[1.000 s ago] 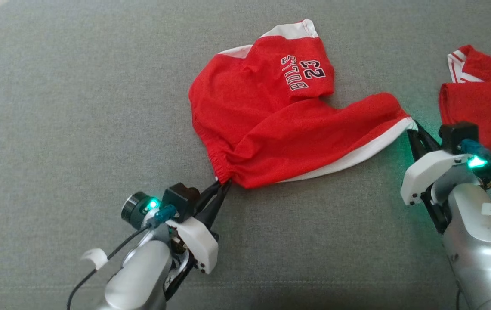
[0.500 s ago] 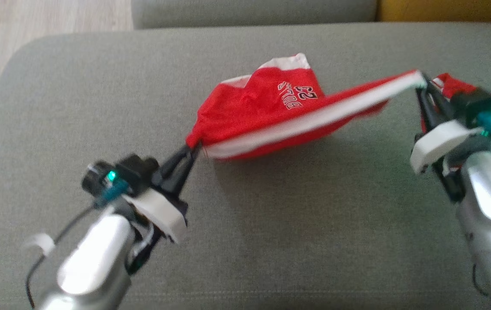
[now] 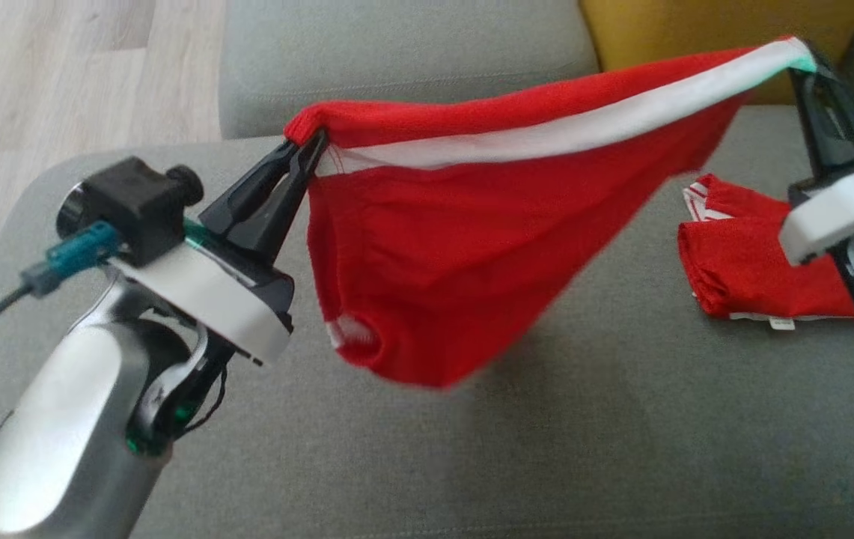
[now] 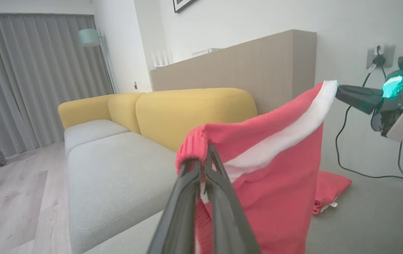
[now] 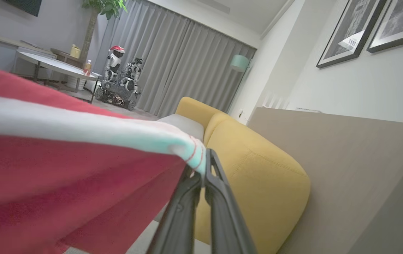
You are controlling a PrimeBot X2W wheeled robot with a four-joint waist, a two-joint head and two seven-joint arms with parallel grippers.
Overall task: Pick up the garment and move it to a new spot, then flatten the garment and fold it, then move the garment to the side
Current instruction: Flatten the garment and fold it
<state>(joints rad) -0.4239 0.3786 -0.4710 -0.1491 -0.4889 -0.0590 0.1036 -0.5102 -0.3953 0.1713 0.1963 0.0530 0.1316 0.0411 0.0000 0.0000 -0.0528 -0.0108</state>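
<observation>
a grey sofa seat (image 3: 621, 449) with yellow back cushions (image 4: 190, 113) stands on a pale wood floor (image 4: 7, 204), backed by a beige panel (image 4: 250, 63) and a white wall (image 4: 243, 17) hung with dark-framed pictures (image 5: 353, 31). grey curtains (image 4: 28, 70) run from ceiling to floor, with a teal lamp (image 4: 89, 37) beside them. near the curtains are a round white table (image 5: 53, 63), a leafy plant (image 5: 104, 5) and small toy robots (image 5: 120, 81).

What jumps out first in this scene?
A red garment with a white stripe hangs stretched in the air between the left gripper and the right gripper, both shut on its top edge. Below it, to the right, a second red cloth lies on the grey sofa.
</observation>
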